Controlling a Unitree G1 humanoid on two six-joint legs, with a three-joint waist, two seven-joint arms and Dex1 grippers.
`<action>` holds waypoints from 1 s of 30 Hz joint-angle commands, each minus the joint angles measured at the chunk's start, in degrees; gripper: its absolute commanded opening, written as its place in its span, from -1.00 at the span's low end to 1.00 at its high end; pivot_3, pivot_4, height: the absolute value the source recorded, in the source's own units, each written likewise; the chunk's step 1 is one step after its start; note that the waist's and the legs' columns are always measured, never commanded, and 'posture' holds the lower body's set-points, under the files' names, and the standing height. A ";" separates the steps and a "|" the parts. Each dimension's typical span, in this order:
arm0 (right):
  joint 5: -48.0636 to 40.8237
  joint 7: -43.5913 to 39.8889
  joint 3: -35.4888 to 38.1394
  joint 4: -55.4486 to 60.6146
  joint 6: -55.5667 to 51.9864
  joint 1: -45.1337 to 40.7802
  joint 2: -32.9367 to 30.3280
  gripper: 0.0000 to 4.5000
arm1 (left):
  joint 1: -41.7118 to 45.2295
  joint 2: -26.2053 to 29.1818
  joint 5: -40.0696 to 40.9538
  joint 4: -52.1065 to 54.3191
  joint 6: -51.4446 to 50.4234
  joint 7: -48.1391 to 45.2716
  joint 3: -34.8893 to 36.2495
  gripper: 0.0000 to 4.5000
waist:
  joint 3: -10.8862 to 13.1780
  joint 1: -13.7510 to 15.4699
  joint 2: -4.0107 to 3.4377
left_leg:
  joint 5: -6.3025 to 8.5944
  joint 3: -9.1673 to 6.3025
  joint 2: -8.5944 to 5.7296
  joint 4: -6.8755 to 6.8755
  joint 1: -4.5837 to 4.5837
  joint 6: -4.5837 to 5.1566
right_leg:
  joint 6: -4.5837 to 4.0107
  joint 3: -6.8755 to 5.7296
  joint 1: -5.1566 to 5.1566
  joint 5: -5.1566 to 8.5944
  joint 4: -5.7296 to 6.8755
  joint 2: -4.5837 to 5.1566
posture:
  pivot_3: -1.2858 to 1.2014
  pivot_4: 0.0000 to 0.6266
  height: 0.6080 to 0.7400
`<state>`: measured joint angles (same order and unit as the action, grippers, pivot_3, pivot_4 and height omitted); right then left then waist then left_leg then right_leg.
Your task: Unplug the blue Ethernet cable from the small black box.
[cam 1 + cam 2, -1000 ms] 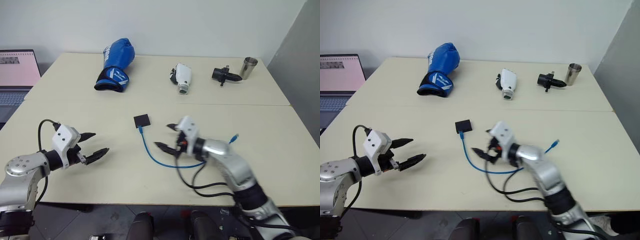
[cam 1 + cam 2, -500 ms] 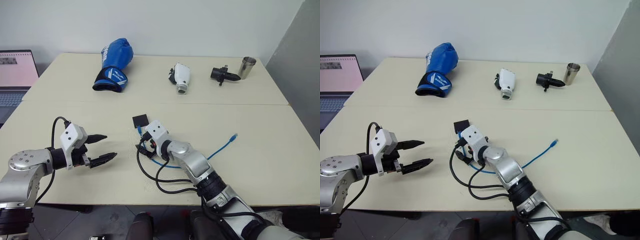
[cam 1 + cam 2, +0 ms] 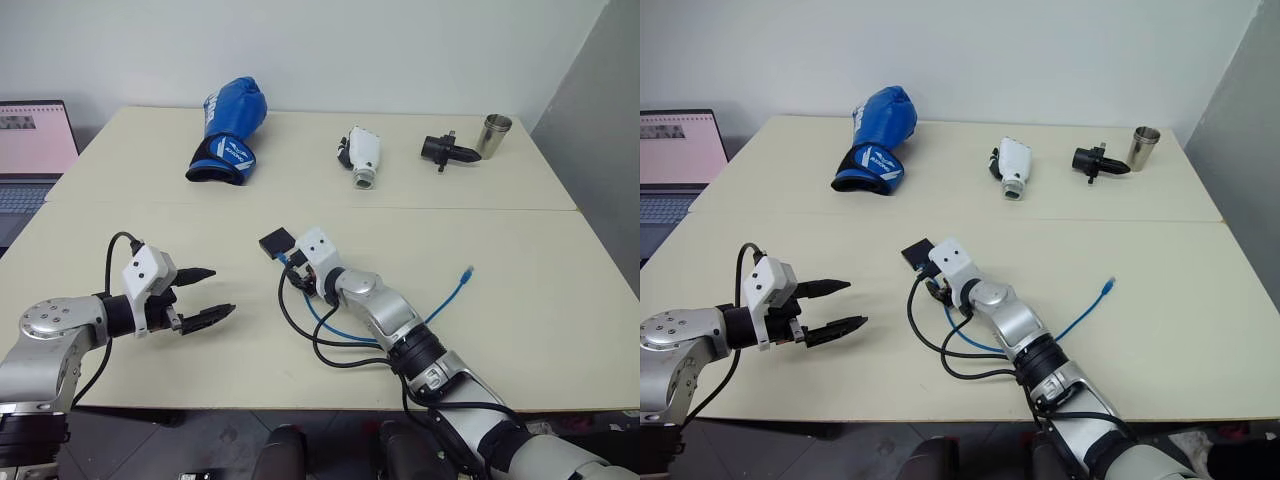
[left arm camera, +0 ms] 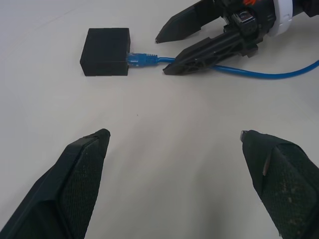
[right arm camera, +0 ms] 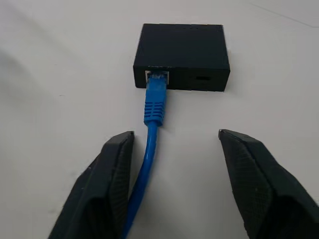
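Observation:
The small black box lies flat on the cream table with the blue Ethernet cable plugged into its near edge. From there the cable curves across the table to a free plug. My right gripper is open just short of the box. Its fingers stand on either side of the cable behind the plug, and the cable runs close along one finger. Out to the left, my left gripper is open and empty, pointing at the box.
At the far side of the table lie a blue boxing glove, a white device, a black cylindrical gadget and a metal cup. A laptop sits at the far left. Black arm cables loop behind the right gripper.
My right gripper has travelled left and forward along the cable up to the box, which has turned a little. The left gripper has edged to the right and stays open.

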<state>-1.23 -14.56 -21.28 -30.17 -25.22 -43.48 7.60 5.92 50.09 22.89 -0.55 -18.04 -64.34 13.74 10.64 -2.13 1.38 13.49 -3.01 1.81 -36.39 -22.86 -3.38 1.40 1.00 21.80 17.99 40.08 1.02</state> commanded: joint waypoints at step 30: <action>6.58 -33.75 -2.14 18.18 55.71 5.73 -32.92 -0.99 | 8.67 -7.14 36.97 8.39 -49.75 12.74 7.86 1.00 | 0.05 -0.72 0.02 | 0.00 -0.02 0.08 0.01 -0.02 -0.01 | 0.01 -0.01 -0.05 0.00 -0.06 0.03 | 0.03 -0.52 1.00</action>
<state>5.54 -48.62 -25.02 -12.44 26.44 -36.46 -25.51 13.50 43.40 57.02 6.31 -66.31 -52.99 19.61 10.69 -2.85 1.40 13.48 -3.04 1.84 -36.39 -22.88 -3.40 1.41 1.00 21.75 18.00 40.02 1.06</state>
